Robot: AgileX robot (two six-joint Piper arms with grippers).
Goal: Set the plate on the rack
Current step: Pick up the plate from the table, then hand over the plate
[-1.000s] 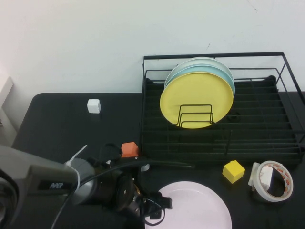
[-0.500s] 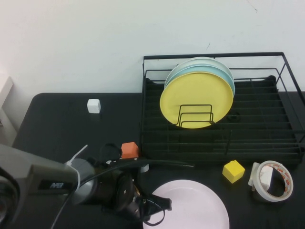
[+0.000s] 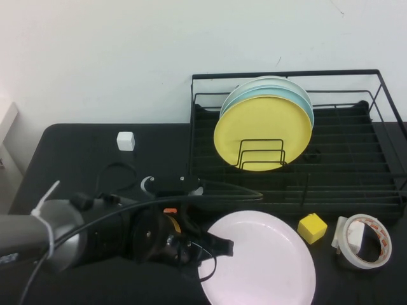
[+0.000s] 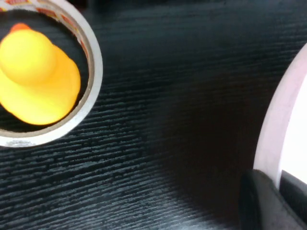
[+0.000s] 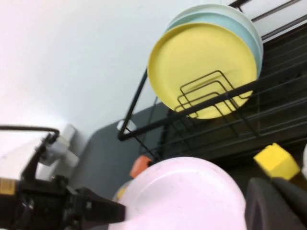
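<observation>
While left gripper (image 3: 213, 249) fingers clamp its rim, pale pink round plate (image 3: 261, 259), right gripper (image 5: 276, 203) fingers shut, whether on anything unclear.

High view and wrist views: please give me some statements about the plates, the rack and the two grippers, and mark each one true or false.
1. The pale pink round plastic plate stands in the black wire dish rack. False: it is in front of the rack, with the left gripper shut on its left rim.
2. A yellow round plate stands upright in the rack. True.
3. The yellow cube lies inside the rack. False: it is on the black table, in front of the rack.
4. A white cube sits left of the rack. True.
5. The right gripper shows in the high view. False: it shows only in its own wrist view.
</observation>
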